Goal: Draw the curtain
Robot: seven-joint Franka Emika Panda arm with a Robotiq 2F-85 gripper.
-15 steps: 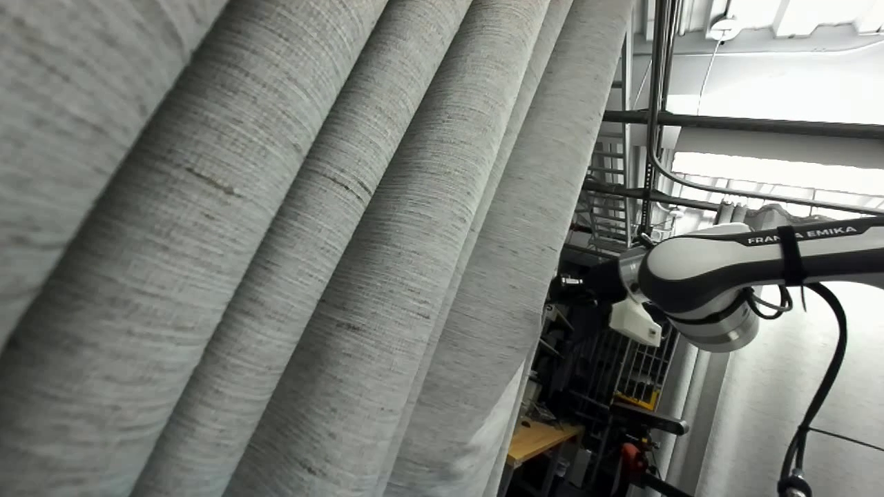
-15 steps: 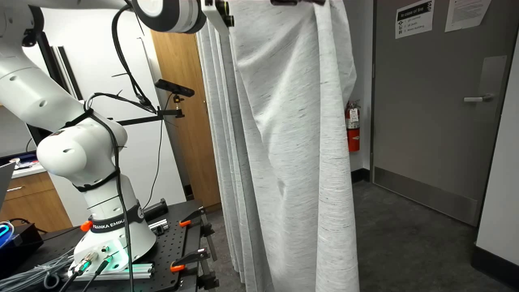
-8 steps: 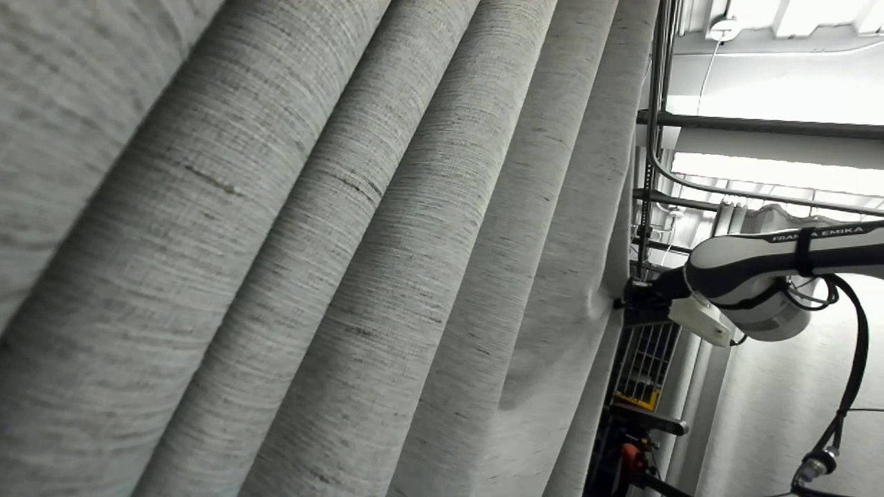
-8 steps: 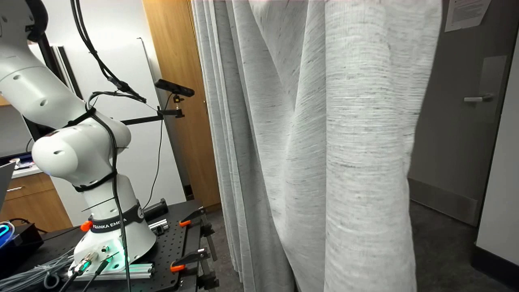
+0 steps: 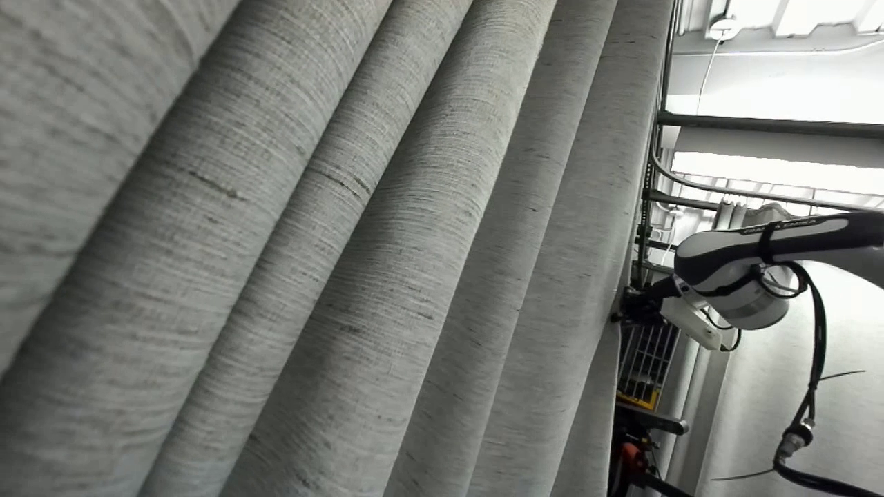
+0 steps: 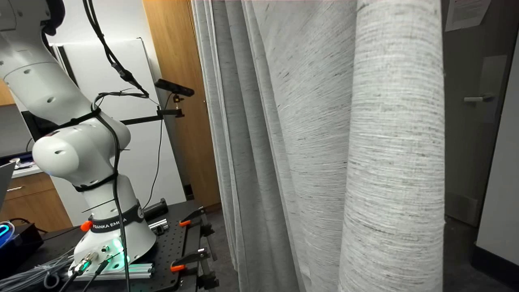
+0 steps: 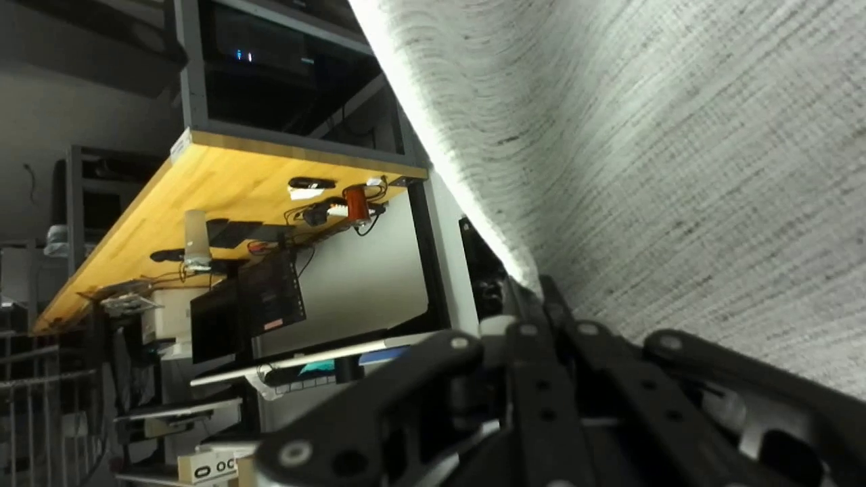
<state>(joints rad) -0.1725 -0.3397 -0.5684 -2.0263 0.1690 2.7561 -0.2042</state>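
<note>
Curtain (image 5: 359, 262), big and light grey, is hanging very near in both exterior views. In an exterior view its long, deep folds are filling the left and the middle, slanting side by side like soft tubes. The claw (image 7: 534, 292) is pinching the curtain's edge, and I am seeing its two fingers (image 7: 522, 304) squeezing together with a bit of cloth between them. A black and white robot arm (image 5: 722, 266) is holding the claw out from the right. In an exterior view the same arm is standing on the left, on a black table (image 6: 178, 239) with many little holes, and the curtain is hanging to the right of it. Clamps (image 6: 190, 258) with orange ends are biting the right edge of that table. A bit farther, a black camera (image 6: 174, 87) is sitting on a bracket (image 6: 170, 113), and a tall wooden panel (image 6: 174, 44) is standing behind it. Far on the right, a dark door (image 6: 462, 142) is peeking out past the curtain. In the wrist view the curtain is covering the right, and a wooden table (image 7: 230, 174) is standing far on the left.
</note>
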